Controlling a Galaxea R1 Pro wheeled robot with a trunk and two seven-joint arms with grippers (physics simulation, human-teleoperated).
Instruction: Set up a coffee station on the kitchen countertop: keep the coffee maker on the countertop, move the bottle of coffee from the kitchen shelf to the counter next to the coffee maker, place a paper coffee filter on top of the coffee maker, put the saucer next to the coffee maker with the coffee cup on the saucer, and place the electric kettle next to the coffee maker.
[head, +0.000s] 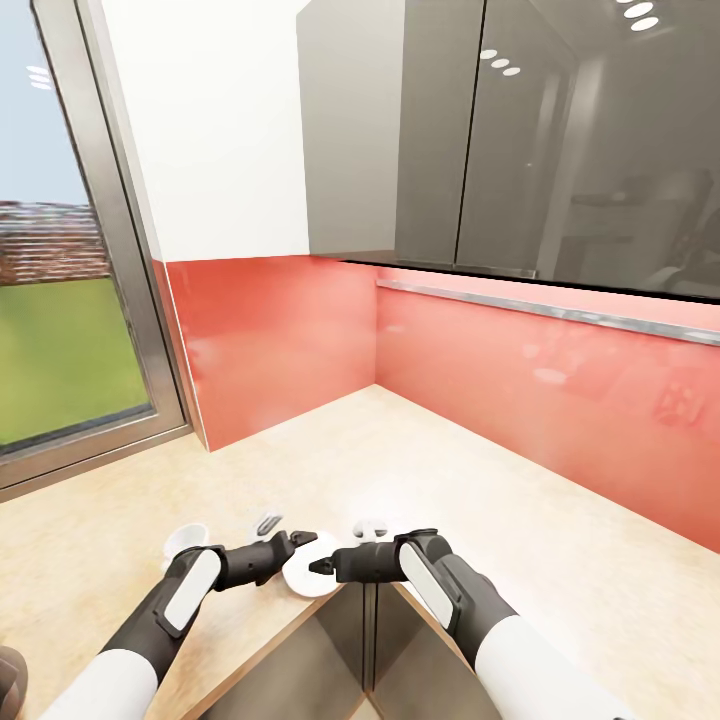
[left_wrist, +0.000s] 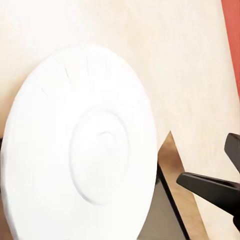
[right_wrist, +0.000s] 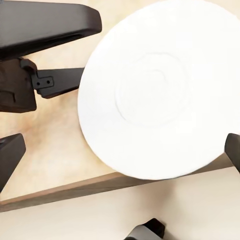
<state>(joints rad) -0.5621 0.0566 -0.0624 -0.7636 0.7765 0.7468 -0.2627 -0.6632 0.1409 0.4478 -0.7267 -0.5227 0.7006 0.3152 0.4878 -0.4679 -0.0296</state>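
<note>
At the lower centre of the head view, the round white ceramic saucer (head: 305, 575) overhangs the beige countertop (head: 420, 470) edge, giving the 2 unclenched grippers, left (head: 297, 541) and right (head: 322, 566), rim access.

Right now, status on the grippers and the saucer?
Left gripper and right gripper flank the saucer, whether either grips it unclear. Saucer overhangs the countertop edge. Coffee cup sits beside the left arm. No coffee maker in sight.

Beige surface (head: 430, 470) runs into a corner under a red backsplash (head: 540, 380). Glossy grey wall cabinets (head: 480, 130) hang above. Window (head: 60, 330) at left shows grass and a brick wall.
</note>
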